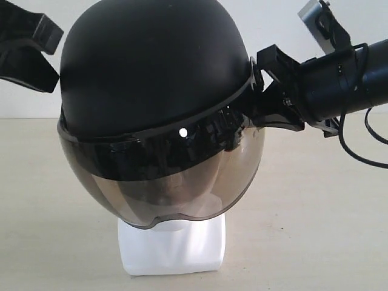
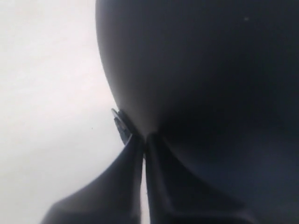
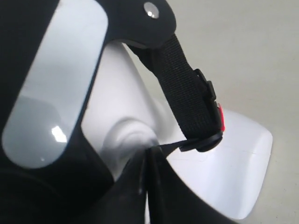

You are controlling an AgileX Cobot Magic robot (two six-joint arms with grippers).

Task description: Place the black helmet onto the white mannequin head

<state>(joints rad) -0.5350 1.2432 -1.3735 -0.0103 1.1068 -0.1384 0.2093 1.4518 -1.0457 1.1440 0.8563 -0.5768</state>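
Observation:
The black helmet [image 1: 151, 66] sits over the white mannequin head, with its smoky visor [image 1: 163, 182] down across the face. Only the head's squarish base [image 1: 173, 248] shows in the exterior view; the right wrist view shows the white neck and ear [image 3: 126, 135]. My left gripper [image 1: 51, 54] is at the helmet's upper left. It is shut, with its tips [image 2: 142, 137] against the black shell [image 2: 210, 70]. My right gripper [image 1: 262, 91] is at the helmet's right rim. It is shut [image 3: 148, 149] on a thin end of the chin strap [image 3: 184, 93], beside the red buckle [image 3: 219, 116].
The head stands on a beige tabletop [image 1: 327, 212] in front of a pale wall [image 1: 273, 24]. The right arm [image 1: 345, 79] and its cable [image 1: 364, 151] reach in from the right.

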